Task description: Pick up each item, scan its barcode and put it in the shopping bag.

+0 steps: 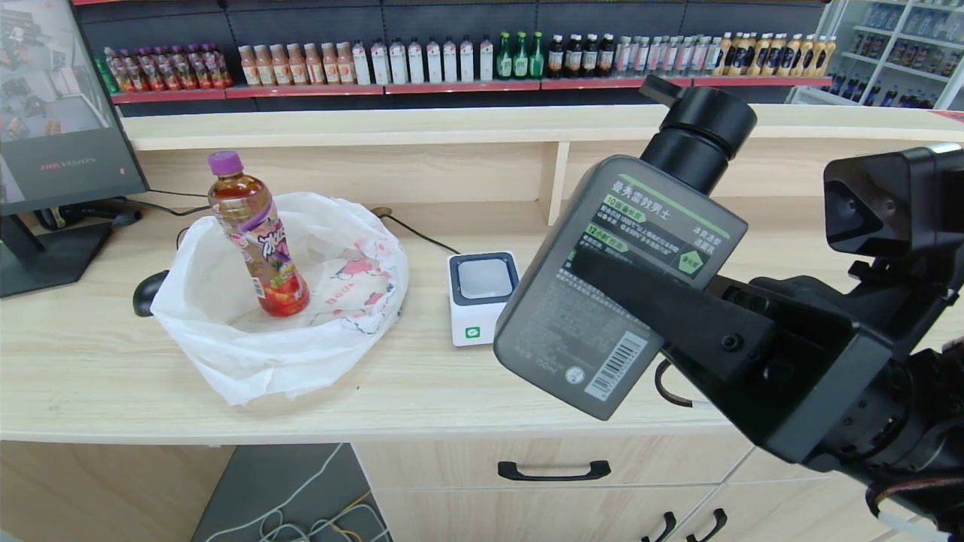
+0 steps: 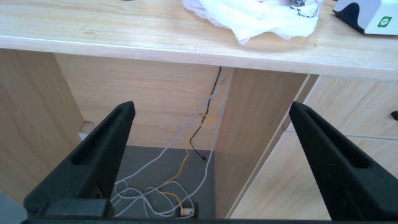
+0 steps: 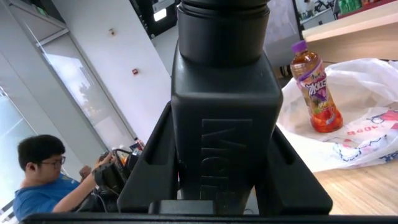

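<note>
The grey bottle (image 1: pixel 565 324) is black-capped, the amber drink bottle (image 1: pixel 260 241) purple-capped, the white bag (image 1: pixel 218 346) printed red.

Mouth of shopping bag (image 1: pixel 354 301) gapes upward; tea bottle (image 1: pixel 260 241) stands tilted at its middle, with room toward scanner (image 1: pixel 482 301), which sits just beside bag. Passage along counter (image 1: pixel 422 399) front strip; raised ledge (image 1: pixel 339 173) walls the back.

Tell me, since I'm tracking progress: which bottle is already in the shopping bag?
The purple-capped tea bottle, standing in the white shopping bag; the grey pump bottle is clamped in the right gripper.
</note>
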Available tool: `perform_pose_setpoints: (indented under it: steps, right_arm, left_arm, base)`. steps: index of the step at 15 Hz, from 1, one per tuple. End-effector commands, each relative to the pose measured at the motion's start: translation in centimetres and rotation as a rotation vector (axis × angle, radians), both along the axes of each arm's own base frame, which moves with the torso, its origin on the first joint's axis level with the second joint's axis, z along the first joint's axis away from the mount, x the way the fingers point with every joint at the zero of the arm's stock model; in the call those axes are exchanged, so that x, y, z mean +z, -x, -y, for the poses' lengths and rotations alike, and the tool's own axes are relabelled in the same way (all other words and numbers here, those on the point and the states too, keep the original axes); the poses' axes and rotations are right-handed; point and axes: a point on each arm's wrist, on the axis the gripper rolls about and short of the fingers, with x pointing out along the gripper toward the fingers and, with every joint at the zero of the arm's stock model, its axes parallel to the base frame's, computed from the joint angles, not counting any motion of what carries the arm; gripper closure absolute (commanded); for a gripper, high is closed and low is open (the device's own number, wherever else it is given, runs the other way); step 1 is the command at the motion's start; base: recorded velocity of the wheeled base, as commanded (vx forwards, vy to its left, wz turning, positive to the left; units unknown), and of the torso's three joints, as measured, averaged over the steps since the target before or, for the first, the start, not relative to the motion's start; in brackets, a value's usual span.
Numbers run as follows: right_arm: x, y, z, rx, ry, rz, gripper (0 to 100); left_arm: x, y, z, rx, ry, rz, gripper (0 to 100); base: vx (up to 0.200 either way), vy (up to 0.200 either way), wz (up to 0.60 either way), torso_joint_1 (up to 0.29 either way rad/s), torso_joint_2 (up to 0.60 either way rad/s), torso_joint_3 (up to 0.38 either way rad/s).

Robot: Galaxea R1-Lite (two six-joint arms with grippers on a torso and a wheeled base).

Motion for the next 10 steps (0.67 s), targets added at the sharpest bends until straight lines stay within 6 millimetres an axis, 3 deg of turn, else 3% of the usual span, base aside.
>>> perform_pose_setpoints:
  steps: [1,6,10]
  right_arm:
    - [0.1,0.1,0.1,0.002,-0.003,0.004,100]
    - [-1.0,0.3,0.4,-0.087,0.079,0.148,100]
    - [-1.7,-0.4,0.5,-0.259,0.153,0.295,100]
  left_arm:
    - [0.0,0.0,0.0,0.001,0.001,0.0,0]
    - [0.0,0.0,0.0,0.001,0.001,0.0,0]
    - [0.0,0.0,0.0,0.001,0.001,0.0,0]
  base:
    - [0.0,0.0,0.0,0.0,0.0,0.0]
    - [0.0,0.0,0.0,0.0,0.0,0.0]
    - [0.0,0.0,0.0,0.0,0.0,0.0]
